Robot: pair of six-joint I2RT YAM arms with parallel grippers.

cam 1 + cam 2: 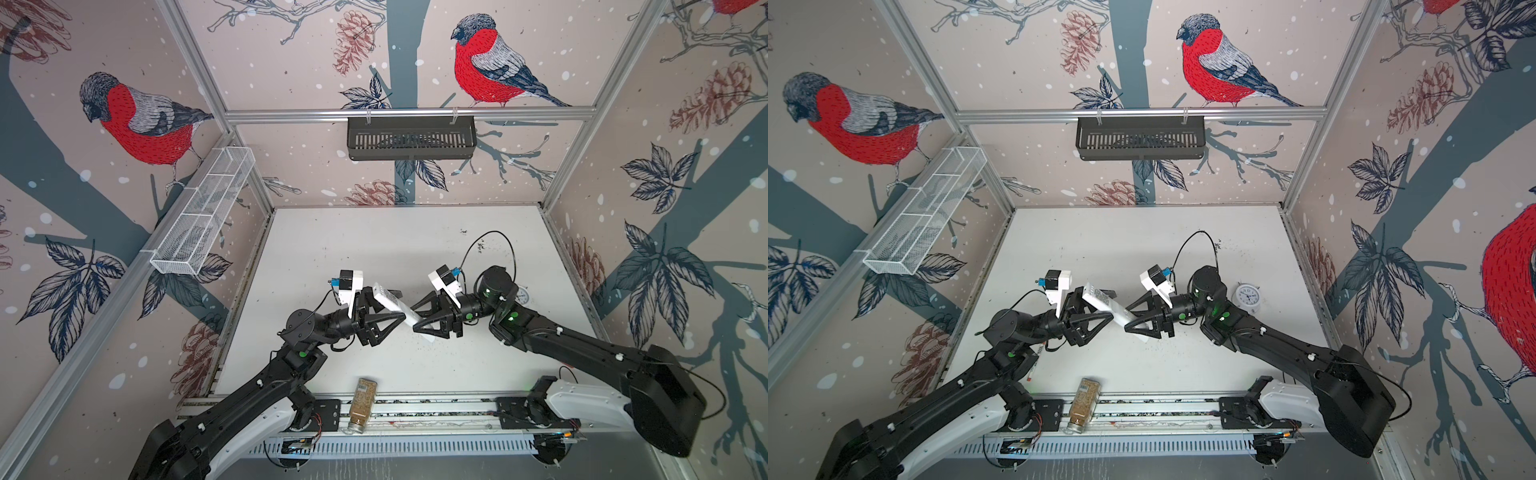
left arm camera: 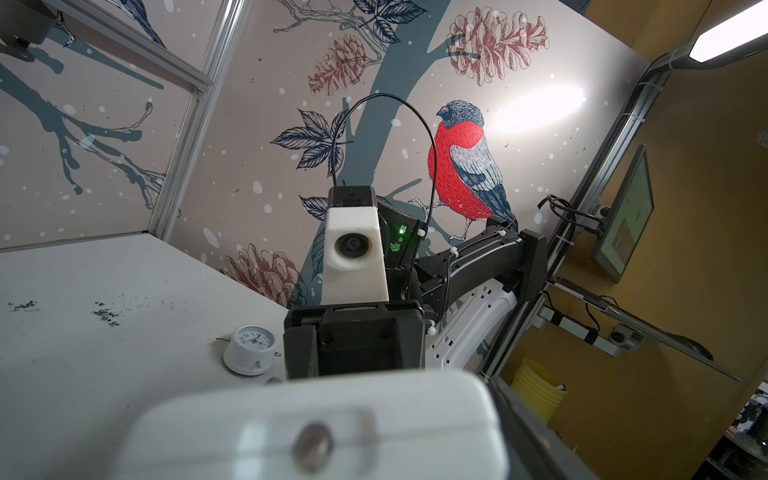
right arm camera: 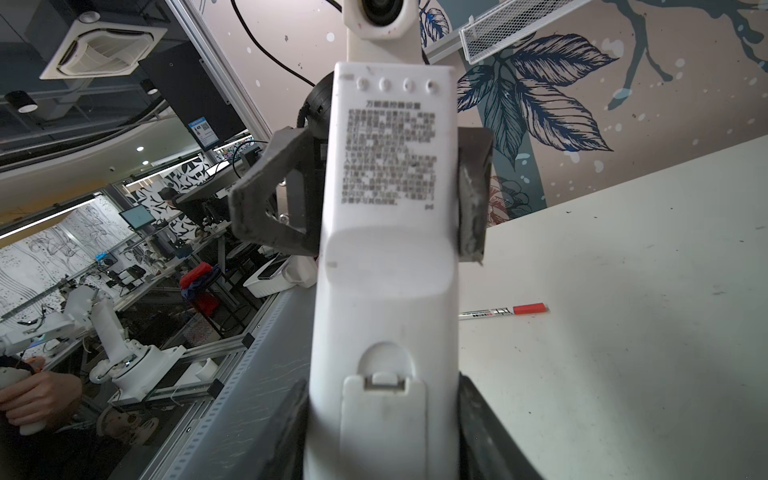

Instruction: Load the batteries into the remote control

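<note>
At centre of both top views, the remote control (image 1: 394, 305) is held aloft
Its cover end is clasped by the right gripper (image 3: 384, 436); the left gripper (image 3: 390, 249) straddles it, grip unclear, likely for steadying; batteries unseen

Things on and over the worktop (image 1: 374, 241)
The remote control (image 1: 386, 297) is up over the middle of the worktop, between the left gripper (image 1: 390, 309) and the right gripper (image 1: 413, 318). The clock (image 1: 1248, 297) sits near the right edge. A pen (image 3: 498, 311) lies by the left edge. A jar (image 1: 363, 405) lies across the front edge.
</note>
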